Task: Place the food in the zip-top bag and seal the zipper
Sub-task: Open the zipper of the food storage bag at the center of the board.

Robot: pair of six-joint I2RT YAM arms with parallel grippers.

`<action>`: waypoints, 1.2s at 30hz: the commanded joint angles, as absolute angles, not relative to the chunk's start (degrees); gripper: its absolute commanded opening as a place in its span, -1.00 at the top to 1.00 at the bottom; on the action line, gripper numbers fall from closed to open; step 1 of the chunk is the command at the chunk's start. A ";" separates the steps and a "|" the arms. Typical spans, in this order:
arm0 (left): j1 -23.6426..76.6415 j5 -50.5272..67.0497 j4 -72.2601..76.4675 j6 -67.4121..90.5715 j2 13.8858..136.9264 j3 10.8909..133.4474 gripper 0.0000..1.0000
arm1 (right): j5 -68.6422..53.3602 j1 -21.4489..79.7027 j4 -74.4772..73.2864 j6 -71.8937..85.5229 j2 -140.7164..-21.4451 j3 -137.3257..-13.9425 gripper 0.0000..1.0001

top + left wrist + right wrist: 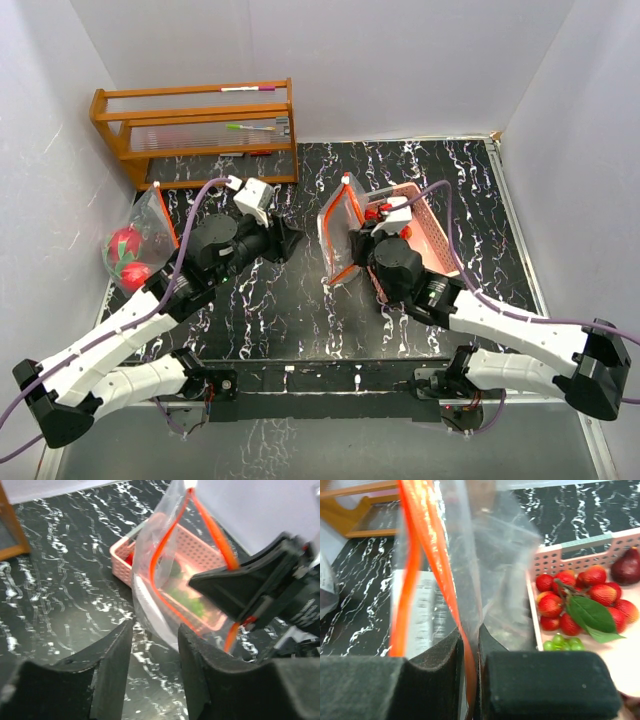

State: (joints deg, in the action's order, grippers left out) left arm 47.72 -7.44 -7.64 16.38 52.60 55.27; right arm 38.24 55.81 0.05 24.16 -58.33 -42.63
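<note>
One zip-top bag [338, 232] stands upright, pinched by the right hand [470, 641].

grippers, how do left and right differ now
The left gripper is open and holds nothing; the right gripper is shut on the zip-top bag. The left gripper points at the bag without touching it; the right gripper holds it upright beside the pink basket. Both have black fingers.

A robotics lab booth: plain white panels [400, 60] box in a black marbled tabletop [300, 300] on 3 sides.
</note>
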 commanded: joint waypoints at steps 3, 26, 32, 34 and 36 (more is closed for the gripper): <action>47.55 0.34 -0.01 19.80 56.08 55.30 -0.02 | 30.16 55.70 9.36 22.17 -63.70 -46.56 0.78; 47.54 -11.68 -5.49 20.54 64.25 56.32 -0.32 | 26.89 55.74 10.52 20.73 -64.09 -47.18 0.78; 47.48 -9.75 -1.71 22.47 66.60 55.85 -0.34 | 26.42 56.32 10.52 20.78 -64.90 -47.86 0.78; 47.54 -9.42 -1.06 22.58 67.27 56.16 -0.34 | 26.41 56.40 10.44 20.67 -64.68 -47.90 0.78; 47.50 -9.56 -0.72 22.43 67.92 56.11 -0.32 | 26.45 56.51 10.57 20.68 -64.39 -47.69 0.78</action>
State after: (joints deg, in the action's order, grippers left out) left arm 47.72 -10.07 -3.42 21.74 67.61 55.81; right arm 26.76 56.03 6.70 21.12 -65.30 -44.58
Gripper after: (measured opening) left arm 0.669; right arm 0.110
